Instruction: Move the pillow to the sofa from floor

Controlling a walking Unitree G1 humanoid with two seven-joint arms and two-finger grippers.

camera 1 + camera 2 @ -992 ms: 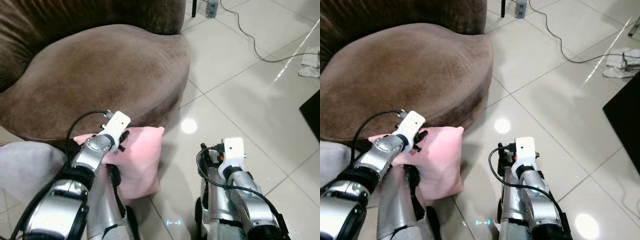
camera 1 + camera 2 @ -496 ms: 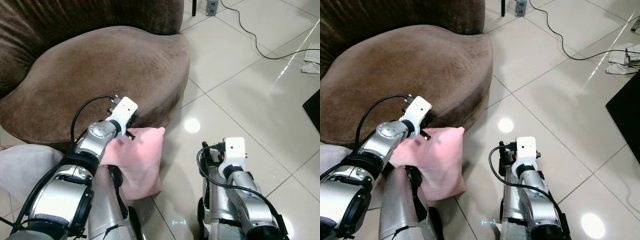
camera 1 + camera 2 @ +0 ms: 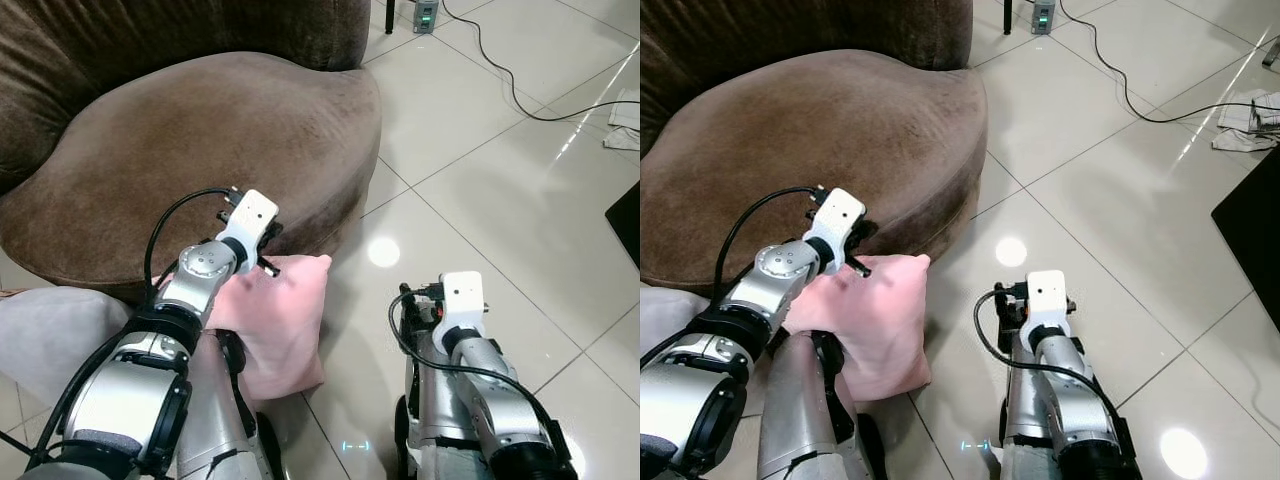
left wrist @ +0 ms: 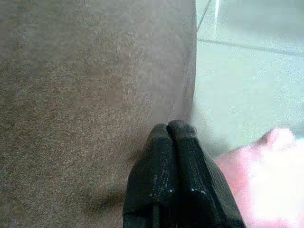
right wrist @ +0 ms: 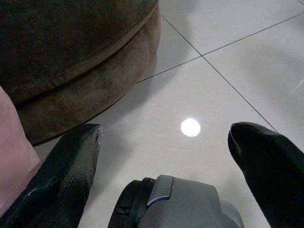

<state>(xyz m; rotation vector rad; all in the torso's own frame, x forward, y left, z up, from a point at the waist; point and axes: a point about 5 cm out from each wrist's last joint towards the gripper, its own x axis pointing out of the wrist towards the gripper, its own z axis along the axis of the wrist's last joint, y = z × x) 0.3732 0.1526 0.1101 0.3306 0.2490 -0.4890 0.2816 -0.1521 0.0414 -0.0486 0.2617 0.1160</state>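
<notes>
The pink pillow point(image 3: 283, 322) stands on the tiled floor, leaning against the front of the brown sofa point(image 3: 200, 140). My left gripper point(image 4: 169, 127) is shut with nothing visible between its fingers. Its tips point at the sofa's front just over the pillow's top edge point(image 4: 268, 175). In the left eye view the left wrist point(image 3: 245, 222) hangs above the pillow's upper left corner. My right gripper point(image 5: 164, 142) is open wide, low over the floor to the right of the pillow, with the sofa's base ahead of it.
A black cable point(image 3: 505, 80) runs across the tiles at the back right, near a small device point(image 3: 426, 14). A white cloth point(image 3: 625, 108) and a black object point(image 3: 628, 215) sit at the right edge. A grey cushion point(image 3: 45, 330) lies at the lower left.
My left wrist has moved forward from the pillow's top toward the sofa's front. The right arm has hardly moved. The camera has tilted a little.
</notes>
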